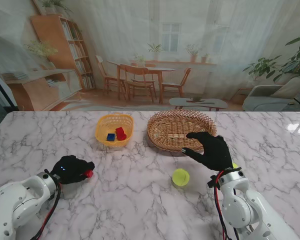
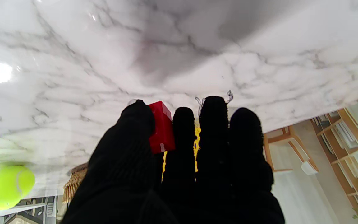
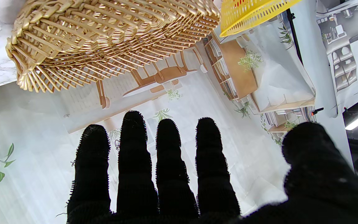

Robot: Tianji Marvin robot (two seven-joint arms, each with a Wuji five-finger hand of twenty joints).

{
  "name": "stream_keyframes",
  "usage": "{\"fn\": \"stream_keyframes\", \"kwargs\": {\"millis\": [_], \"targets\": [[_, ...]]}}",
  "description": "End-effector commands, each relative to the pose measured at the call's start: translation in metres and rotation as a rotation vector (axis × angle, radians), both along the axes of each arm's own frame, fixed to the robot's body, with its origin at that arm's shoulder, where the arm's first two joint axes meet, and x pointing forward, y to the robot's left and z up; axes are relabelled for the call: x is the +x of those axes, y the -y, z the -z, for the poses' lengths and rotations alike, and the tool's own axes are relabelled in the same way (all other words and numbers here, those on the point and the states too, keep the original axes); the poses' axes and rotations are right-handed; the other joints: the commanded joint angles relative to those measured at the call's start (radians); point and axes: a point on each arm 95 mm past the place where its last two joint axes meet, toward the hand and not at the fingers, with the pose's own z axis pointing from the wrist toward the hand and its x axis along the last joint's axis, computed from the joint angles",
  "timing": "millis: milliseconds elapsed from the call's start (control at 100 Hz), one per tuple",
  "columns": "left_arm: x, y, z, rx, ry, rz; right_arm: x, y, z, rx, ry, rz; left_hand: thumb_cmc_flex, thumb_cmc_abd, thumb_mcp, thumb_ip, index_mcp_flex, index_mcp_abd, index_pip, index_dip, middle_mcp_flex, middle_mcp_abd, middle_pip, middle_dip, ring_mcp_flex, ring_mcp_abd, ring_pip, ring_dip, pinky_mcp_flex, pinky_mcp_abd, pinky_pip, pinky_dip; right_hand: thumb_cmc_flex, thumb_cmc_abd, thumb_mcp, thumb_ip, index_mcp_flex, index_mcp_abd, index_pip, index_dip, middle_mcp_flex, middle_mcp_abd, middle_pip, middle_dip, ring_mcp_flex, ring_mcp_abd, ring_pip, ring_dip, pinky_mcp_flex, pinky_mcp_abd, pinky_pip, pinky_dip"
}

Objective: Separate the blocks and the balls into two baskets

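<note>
— Where was the small red cube block (image 2: 162, 132)?
— Lower left of frame, pinched in the black-gloved left hand (image 1: 72, 169).
— Right hand (image 1: 210, 150)?
— Empty, fingers spread, beside the woven wicker basket (image 1: 180, 131); yellow-green tennis ball (image 1: 180, 177) on the marble.

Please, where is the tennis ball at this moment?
In the stand's view the tennis ball lies on the marble table, right of centre, nearer to me than the wicker basket, just left of the right hand.

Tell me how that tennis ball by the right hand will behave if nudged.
The tennis ball is round and sits free on smooth marble table, so it will probably roll away. Its fuzzy felt likely grips well. The open right hand should cup it, not poke.
</note>
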Motion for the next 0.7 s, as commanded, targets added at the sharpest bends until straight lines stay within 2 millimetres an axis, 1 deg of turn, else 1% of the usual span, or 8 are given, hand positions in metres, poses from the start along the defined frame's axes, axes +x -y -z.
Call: {"fn": "stream_keyframes", "kwargs": {"millis": [0,170,290,370,440,690], "targets": [[0.008,0.001,-0.013,-0.014,0.031,0.000,0.000,0.000,0.002,-0.001,-0.007,0.004,0.073,0.019,0.023,-0.002,0.024,-0.020,0.041,-0.005,0.035,-0.020,-0.003,0.023,0.023,0.012,0.028,0.012,0.007,-0.014,0.033,0.027,0.013,0.032,-0.010,0.023,0.005,-0.015,-0.012,0.018,0.005,0.005,-0.022,0.006,-0.005,0.007,0.002,0.006,-0.019,0.022,-0.012,0.012],[0.026,0.001,-0.035,-0.024,0.079,-0.005,0.000,0.000,0.003,-0.003,-0.012,0.003,0.071,0.021,0.020,-0.003,0.021,-0.019,0.039,-0.009,0.032,-0.019,-0.011,0.023,0.021,0.010,0.025,0.012,0.009,-0.018,0.030,0.026,0.013,0.032,-0.010,0.023,0.005,-0.014,-0.012,0.018,0.004,0.005,-0.022,0.006,-0.004,0.007,0.002,0.006,-0.019,0.023,-0.012,0.012],[0.044,0.002,-0.049,-0.046,0.093,-0.022,0.001,0.000,0.003,-0.003,-0.013,0.002,0.067,0.022,0.017,-0.003,0.021,-0.020,0.038,-0.010,0.033,-0.021,-0.013,0.026,0.021,0.010,0.024,0.013,0.011,-0.020,0.030,0.026,0.013,0.032,-0.010,0.023,0.006,-0.016,-0.012,0.018,0.005,0.005,-0.022,0.006,-0.004,0.007,0.002,0.006,-0.019,0.023,-0.012,0.012],[0.058,0.005,-0.053,-0.086,0.080,-0.046,0.001,0.000,0.003,-0.003,-0.013,0.002,0.068,0.025,0.016,-0.002,0.018,-0.015,0.034,-0.013,0.028,-0.013,-0.017,0.028,0.017,0.013,0.023,0.015,0.005,-0.018,0.030,0.027,0.014,0.032,-0.010,0.023,0.006,-0.015,-0.012,0.018,0.005,0.006,-0.022,0.006,-0.005,0.007,0.002,0.006,-0.020,0.023,-0.012,0.012],[0.069,0.008,-0.057,-0.094,0.084,-0.056,0.001,-0.001,0.003,-0.003,-0.014,0.003,0.066,0.024,0.014,-0.002,0.017,-0.016,0.033,-0.013,0.026,-0.015,-0.018,0.029,0.015,0.011,0.024,0.016,0.004,-0.019,0.031,0.028,0.014,0.033,-0.011,0.023,0.007,-0.015,-0.012,0.018,0.005,0.006,-0.022,0.006,-0.005,0.007,0.002,0.006,-0.020,0.023,-0.012,0.012],[0.097,0.023,-0.067,-0.099,0.100,-0.075,0.001,0.000,0.003,0.000,-0.015,0.004,0.062,0.035,0.010,-0.001,0.010,-0.017,0.030,-0.015,0.019,-0.016,-0.025,0.029,0.005,0.009,0.018,0.015,-0.008,-0.020,0.024,0.027,0.014,0.033,-0.011,0.023,0.007,-0.015,-0.012,0.018,0.006,0.006,-0.021,0.006,-0.005,0.006,0.002,0.006,-0.020,0.022,-0.012,0.012]]}}
